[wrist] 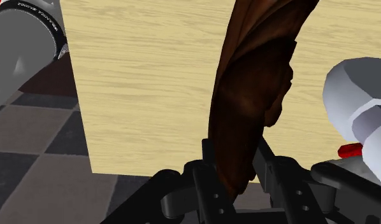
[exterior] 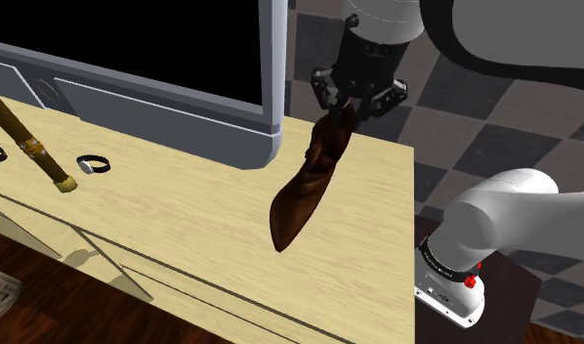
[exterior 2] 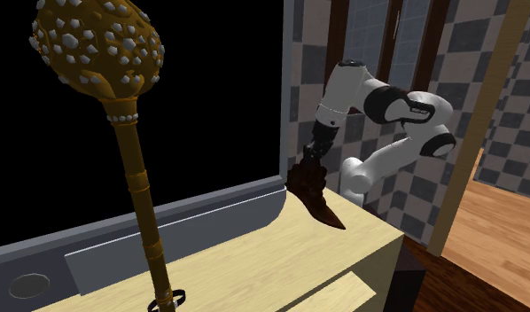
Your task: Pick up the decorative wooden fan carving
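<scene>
A dark brown carved wooden fan carving hangs in the air above the light wooden tabletop, its pointed end down and tilted. My black gripper is shut on its upper end. In the second exterior view the carving hangs under the gripper, to the right of the big dark screen. In the wrist view the carving runs up from between the two fingers, which clasp it, with the tabletop below.
A large grey-framed black screen stands along the back of the table. A golden studded sceptre and small dark rings lie toward the shoulder view's left. The table edge and checkered floor lie beside the stand.
</scene>
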